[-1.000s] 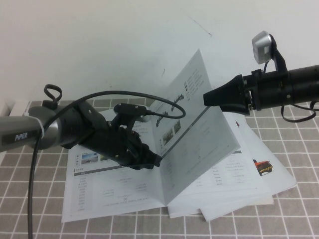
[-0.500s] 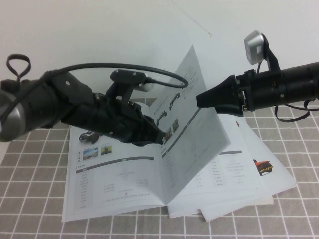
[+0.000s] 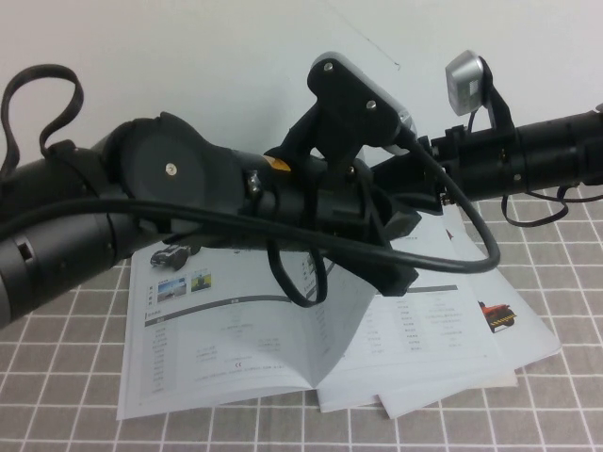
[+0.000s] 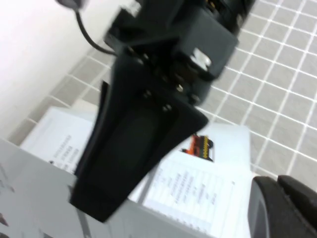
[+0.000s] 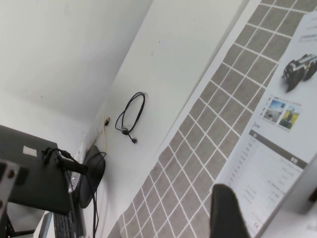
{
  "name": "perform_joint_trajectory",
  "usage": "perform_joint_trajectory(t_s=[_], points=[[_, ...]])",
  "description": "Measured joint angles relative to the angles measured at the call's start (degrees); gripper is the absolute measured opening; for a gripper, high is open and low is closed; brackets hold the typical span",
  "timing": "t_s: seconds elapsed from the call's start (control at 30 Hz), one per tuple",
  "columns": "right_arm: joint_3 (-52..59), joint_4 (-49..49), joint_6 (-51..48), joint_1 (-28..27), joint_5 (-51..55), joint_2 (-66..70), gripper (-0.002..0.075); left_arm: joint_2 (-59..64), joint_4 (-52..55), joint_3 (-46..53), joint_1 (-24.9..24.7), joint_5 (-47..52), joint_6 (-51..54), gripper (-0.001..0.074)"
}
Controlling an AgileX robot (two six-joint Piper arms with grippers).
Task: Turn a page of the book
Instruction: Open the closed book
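The book (image 3: 226,330) lies open on the grey grid mat. Its page (image 3: 344,315) stands lifted near the spine, with its top hidden behind my left arm. My left gripper (image 3: 400,252) reaches across over the book's right side, fingers together and holding nothing. It shows at the edge of the left wrist view (image 4: 285,208). My right gripper is hidden in the high view; its arm (image 3: 528,155) comes in from the right. In the left wrist view the right gripper (image 4: 88,206) is closed on the grey page (image 4: 29,198). The right wrist view shows one finger (image 5: 225,213) beside the page edge (image 5: 292,198).
Loose white sheets with a red-black picture (image 3: 499,315) lie under the book at the right, also in the left wrist view (image 4: 198,146). The grid mat (image 3: 57,358) meets a white wall (image 3: 188,56). A cable (image 5: 130,116) lies on the white table beside the mat.
My left arm has risen and swung right, from the left page over the lifted page to the book's right side. My right gripper has drifted slightly left with the page.
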Motion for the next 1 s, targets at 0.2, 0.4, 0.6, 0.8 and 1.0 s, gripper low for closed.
perform_joint_trajectory(t_s=[0.2, 0.4, 0.6, 0.8, 1.0], points=[[0.00, -0.78, -0.11, 0.00, 0.00, 0.00, 0.0375, 0.00, 0.62, 0.00, -0.24, -3.18, 0.43, -0.0004], [0.00, -1.27, -0.11, 0.03, 0.00, 0.00, 0.0375, 0.35, 2.27, 0.00, -0.24, -3.74, 0.99, -0.0004], [0.00, -1.35, -0.11, 0.03, 0.00, 0.00, 0.0375, 2.03, 2.51, 0.00, -0.24, -4.10, 1.37, -0.0004], [0.00, -1.35, -0.11, 0.03, 0.00, 0.00, 0.0375, 3.40, 2.51, 0.00, -0.24, -4.23, 1.37, -0.0004], [0.00, -1.48, -0.11, 0.13, 0.00, 0.00, 0.0375, 3.66, 2.51, 0.00, -0.24, -4.23, 1.37, -0.0004]])
